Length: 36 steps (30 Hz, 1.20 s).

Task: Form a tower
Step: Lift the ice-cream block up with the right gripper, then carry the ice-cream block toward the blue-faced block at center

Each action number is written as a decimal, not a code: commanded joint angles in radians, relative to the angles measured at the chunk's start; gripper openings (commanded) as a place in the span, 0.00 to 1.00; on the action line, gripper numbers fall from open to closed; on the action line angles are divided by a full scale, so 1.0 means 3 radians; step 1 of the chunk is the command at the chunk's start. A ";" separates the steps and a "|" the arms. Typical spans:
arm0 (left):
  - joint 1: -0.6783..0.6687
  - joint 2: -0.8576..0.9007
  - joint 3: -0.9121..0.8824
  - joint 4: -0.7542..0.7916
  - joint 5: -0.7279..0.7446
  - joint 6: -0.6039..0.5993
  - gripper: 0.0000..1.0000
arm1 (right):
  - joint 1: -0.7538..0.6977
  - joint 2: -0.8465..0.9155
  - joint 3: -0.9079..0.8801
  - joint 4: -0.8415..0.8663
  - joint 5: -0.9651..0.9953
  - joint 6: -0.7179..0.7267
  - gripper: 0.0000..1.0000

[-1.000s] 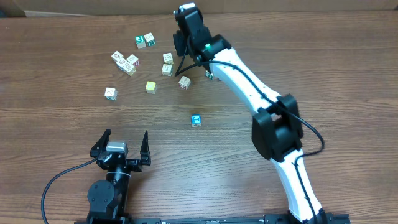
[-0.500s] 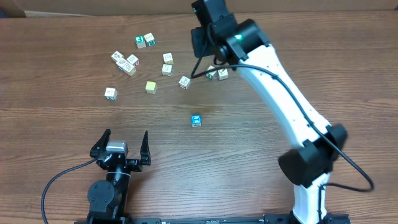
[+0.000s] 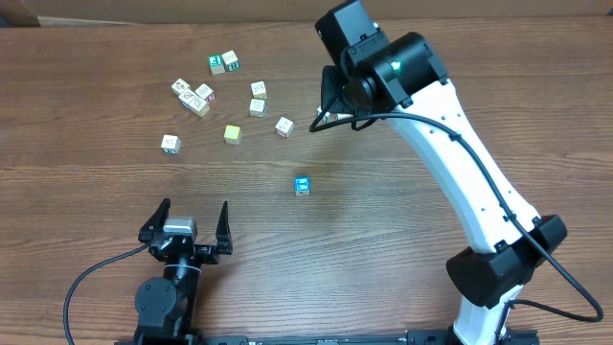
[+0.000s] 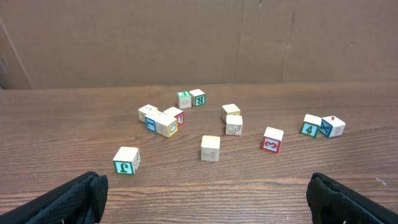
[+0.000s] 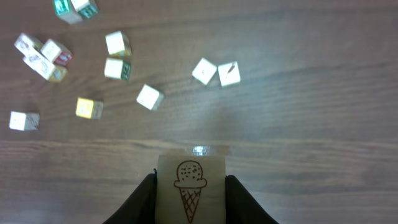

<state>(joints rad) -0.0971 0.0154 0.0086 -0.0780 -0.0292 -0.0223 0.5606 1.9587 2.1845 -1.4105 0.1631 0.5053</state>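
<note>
1. Wooden table (image 3: 498, 57): a brown plank top that carries every part in view.
2. Right arm (image 3: 450, 163): reaches over the far half of the table. In the overhead view its wrist covers its own fingers.
3. Left gripper (image 3: 192, 213): parked at the near edge, jaws spread wide with nothing between them.
4. Right gripper (image 5: 191, 202): clenched on the ice-cream cube (image 5: 191, 174), one finger on each side face. The picture face is turned toward the wrist camera.
5. Tower (image 3: 302, 185): blue on top and standing alone, nearer the near edge than the loose cubes (image 3: 257, 107). From above, the number of cubes in it cannot be told.
6. Handling, as a judgement:
   - The wooden cubes are probably light and rigid, with smooth faces.
   - Nothing binds one cube to the next, so a sideways push would likely shift or topple the stack.
   - Grip a single cube across two opposite flat side faces, as the ice-cream cube is held.
   - Do not grip the tower; load it from straight above and release only once the cube is seated.
7. Position relative to the right gripper:
   - In the wrist view, only a blue sliver of the tower shows, just past the far edge of the ice-cream cube. The rest is hidden behind that cube.
   - The cube hangs well clear of the table.
   - The overhead view places the tower nearer the near edge than the wrist, so alignment is not settled.
</note>
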 commanded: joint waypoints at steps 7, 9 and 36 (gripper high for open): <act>0.0023 -0.0037 -0.0011 0.0008 0.0039 0.0052 1.00 | 0.0262 -0.0051 -0.0744 0.0313 -0.0253 0.0441 0.27; 0.0023 -0.0037 -0.0011 0.0008 0.0039 0.0052 0.99 | 0.0340 -0.0051 -0.0946 0.0468 -0.0252 0.0516 0.27; 0.0023 -0.0037 -0.0011 0.0008 0.0038 0.0052 1.00 | 0.0585 -0.0048 -0.2143 0.1745 0.0538 0.0698 0.26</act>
<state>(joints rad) -0.0971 0.0154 0.0086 -0.0780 -0.0292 -0.0223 0.7525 1.9587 1.5452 -0.8909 0.2569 0.7067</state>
